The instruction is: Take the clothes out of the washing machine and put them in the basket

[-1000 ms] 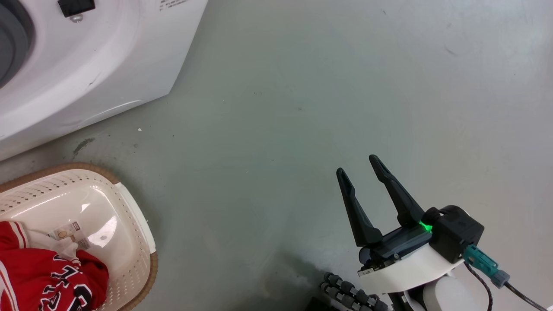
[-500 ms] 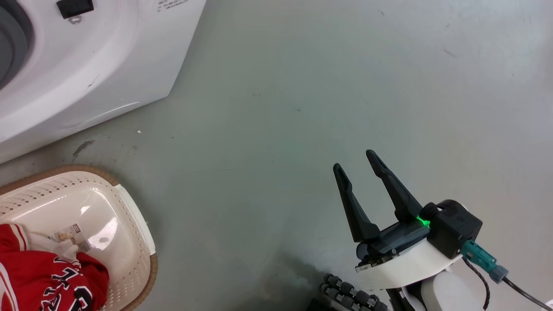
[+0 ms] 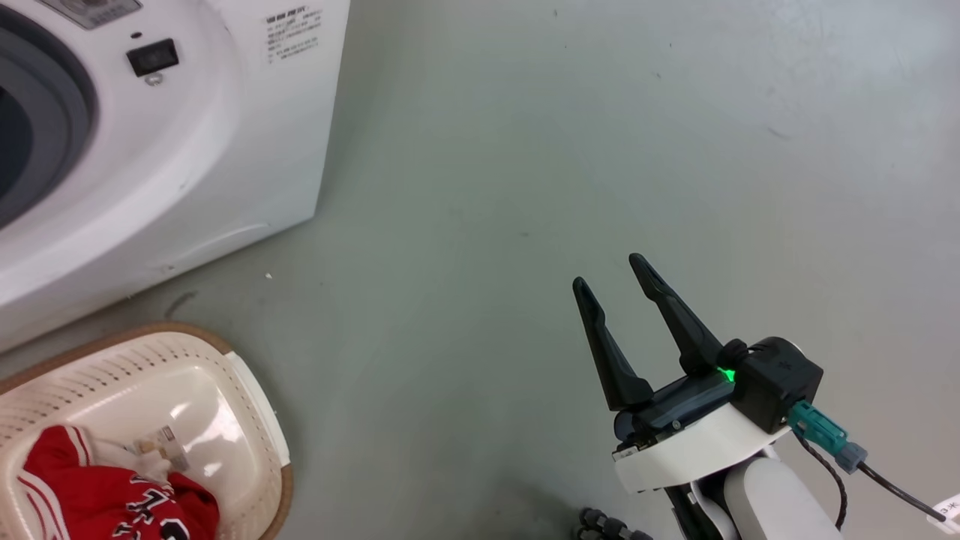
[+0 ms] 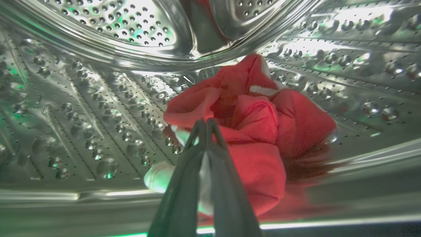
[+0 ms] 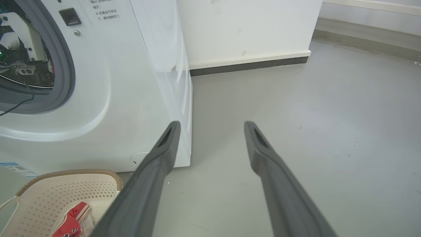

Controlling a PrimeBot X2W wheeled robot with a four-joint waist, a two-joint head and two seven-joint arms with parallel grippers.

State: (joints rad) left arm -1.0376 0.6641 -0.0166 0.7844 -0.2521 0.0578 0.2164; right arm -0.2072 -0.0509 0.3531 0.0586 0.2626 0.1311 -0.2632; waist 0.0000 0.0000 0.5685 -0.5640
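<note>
Garment [image 4: 260,118] tight in left gripper [image 4: 206,122]

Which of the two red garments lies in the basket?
The printed garment, red with white stripes and black-and-white lettering, lies in the basket. The plain red garment is inside the steel drum.

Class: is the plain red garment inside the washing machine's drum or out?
Inside: plain red garment lies crumpled on the perforated steel drum, left gripper shut on it.
</note>
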